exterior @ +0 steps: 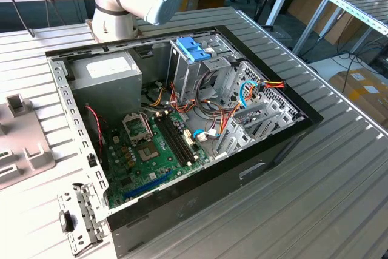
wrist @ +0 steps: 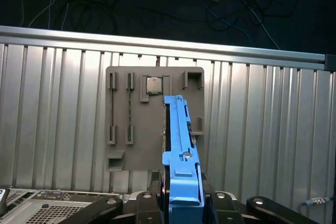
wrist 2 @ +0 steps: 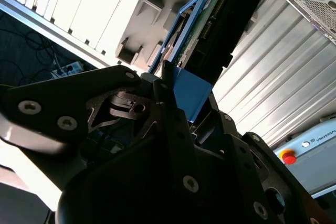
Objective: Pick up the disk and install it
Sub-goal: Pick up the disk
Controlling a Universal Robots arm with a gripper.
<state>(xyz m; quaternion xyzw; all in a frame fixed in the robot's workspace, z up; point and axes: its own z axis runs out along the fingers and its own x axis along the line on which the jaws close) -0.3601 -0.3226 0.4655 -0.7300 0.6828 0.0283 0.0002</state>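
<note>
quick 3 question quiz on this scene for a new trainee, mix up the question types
1. True or false: the computer case lies with its side open and the motherboard showing.
2. In the first wrist view, what does the gripper hold? A the disk; B a loose cable; C a screwdriver.
3. Fill in: the disk's rails are ____ in colour.
Key: 1 true; 2 A; 3 blue.
</note>
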